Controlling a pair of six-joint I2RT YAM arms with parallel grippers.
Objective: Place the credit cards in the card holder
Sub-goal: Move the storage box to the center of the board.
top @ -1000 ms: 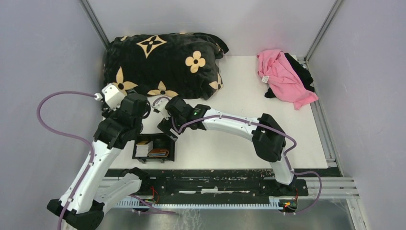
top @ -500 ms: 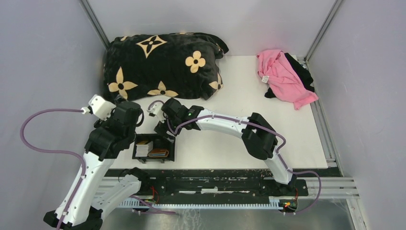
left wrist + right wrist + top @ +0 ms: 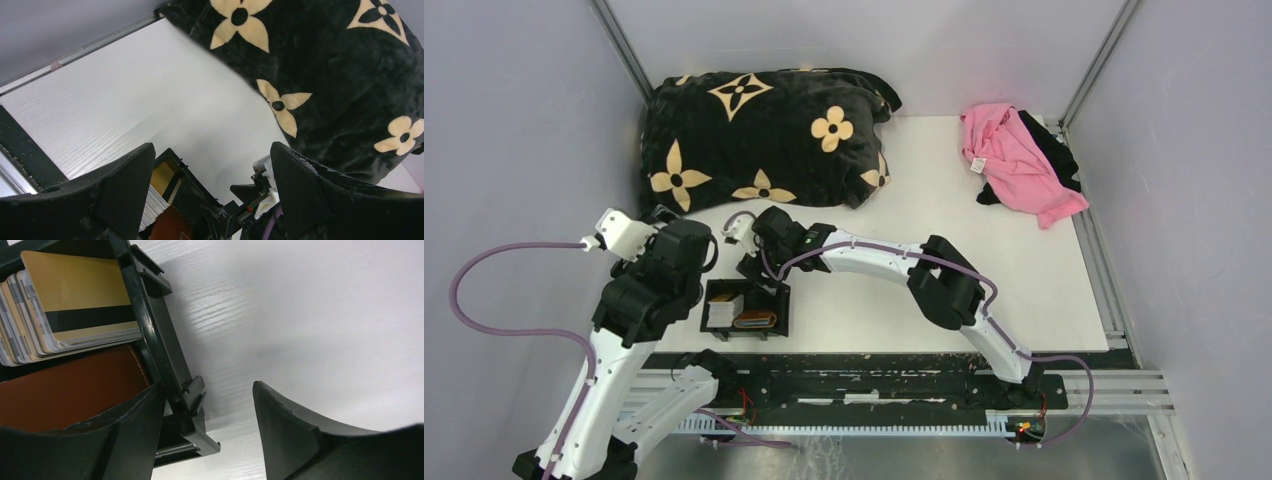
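a: what is different from a second ago?
b: both arms have slid to the left. the right gripper was by the far right corner of the tray. now it sits closer in, right at the tray's far wall.
a: is it holding anything?
b: no. its jaws are spread wide, as before, and they straddle that wall. one finger is over the wallet inside, the other over the bare table outside. i cannot tell whether the inner finger touches the wallet.
a: and the other one?
b: the left gripper has drawn back from the edge of the blanket, going left and nearer the bases. its jaws are spread wide too, with nothing between them. it hangs near the tray's left end.
a: where are the cards?
b: the cards sit as a stack in the left part of the tray. a tan one with a black stripe is at the back. the wallet lies just beside them in the right part. tray, cards and wallet have not moved.
a: anything else?
b: a pink cloth lies at the far right, unchanged.
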